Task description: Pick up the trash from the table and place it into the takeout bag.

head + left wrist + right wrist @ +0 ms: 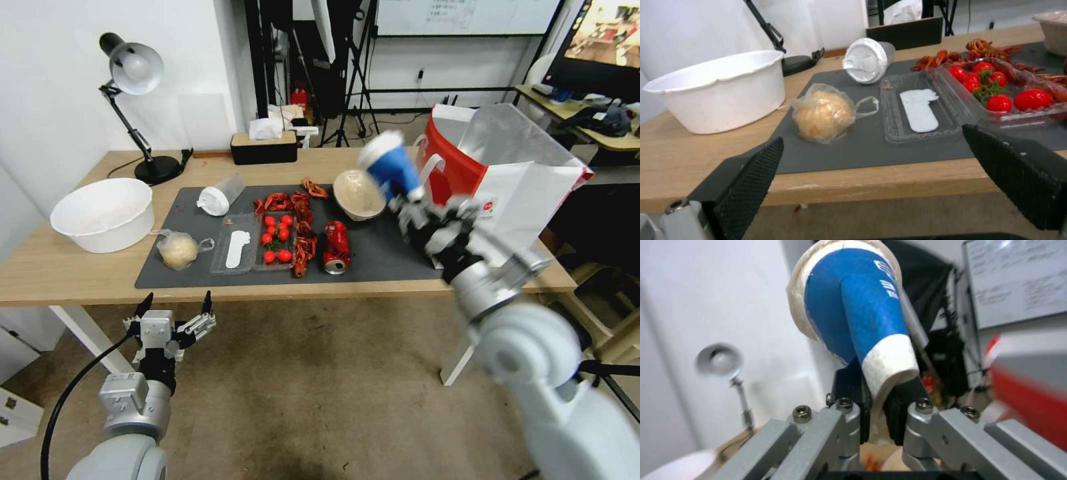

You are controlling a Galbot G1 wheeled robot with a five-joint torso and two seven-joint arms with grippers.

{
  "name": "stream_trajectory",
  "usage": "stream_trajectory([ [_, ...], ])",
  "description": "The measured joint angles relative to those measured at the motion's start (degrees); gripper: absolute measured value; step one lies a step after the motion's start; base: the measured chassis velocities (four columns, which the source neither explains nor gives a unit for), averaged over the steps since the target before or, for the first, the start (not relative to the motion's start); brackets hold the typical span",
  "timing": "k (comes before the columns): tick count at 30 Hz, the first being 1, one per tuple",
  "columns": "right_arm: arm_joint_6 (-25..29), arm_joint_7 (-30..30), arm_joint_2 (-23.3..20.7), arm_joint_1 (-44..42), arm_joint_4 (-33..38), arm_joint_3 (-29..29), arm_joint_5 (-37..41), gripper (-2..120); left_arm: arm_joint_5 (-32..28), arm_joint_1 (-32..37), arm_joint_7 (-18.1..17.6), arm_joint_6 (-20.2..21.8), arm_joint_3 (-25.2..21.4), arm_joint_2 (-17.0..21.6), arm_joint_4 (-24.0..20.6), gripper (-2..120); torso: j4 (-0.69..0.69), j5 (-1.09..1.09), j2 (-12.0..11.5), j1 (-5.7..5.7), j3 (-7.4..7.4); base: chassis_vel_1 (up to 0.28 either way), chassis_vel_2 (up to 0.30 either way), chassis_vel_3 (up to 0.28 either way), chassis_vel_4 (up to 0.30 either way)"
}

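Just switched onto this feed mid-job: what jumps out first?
The blue paper cup, pinched at its base by the right gripper, held in the air beside the open takeout bag. Next, red tomatoes and a crushed red can on the grey mat.

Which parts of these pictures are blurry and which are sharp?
Head view: right claw and blue cup smeared, mat items crisp. Right wrist view: cup sharp, bag blurred. Left wrist view: left claw sharp, bowl clear.
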Motion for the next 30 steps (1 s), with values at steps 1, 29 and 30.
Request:
stream_trajectory([
  [1, 0.00, 0.00, 0.00, 0.00, 0.00, 0.00, 0.00, 5, 0.00, 0.00, 0.00, 0.00, 0.00, 0.00, 0.00, 100, 0.00, 0.00, 0.00, 0.00, 0.00, 0.000, 0.000, 0.000, 0.000],
  [29, -9.53, 28.60, -13.49, 26.98, -14.80, 8.19, 18.42, 18, 1.61, 0.95, 0.42, -2.11, 0.79, -1.45, -0.27, 100, 0.01, 0.00, 0.00, 0.00, 0.01, 0.000, 0.000, 0.000, 0.000],
  [30, -9.81, 28.74, -13.40, 27.22, -15.29, 8.05, 18.42, 22, 1.66, 0.95, 0.45, -2.17, 0.82, -1.48, -0.24, 100, 0.01, -0.01, 0.00, 0.00, 0.01, 0.000, 0.000, 0.000, 0.000],
])
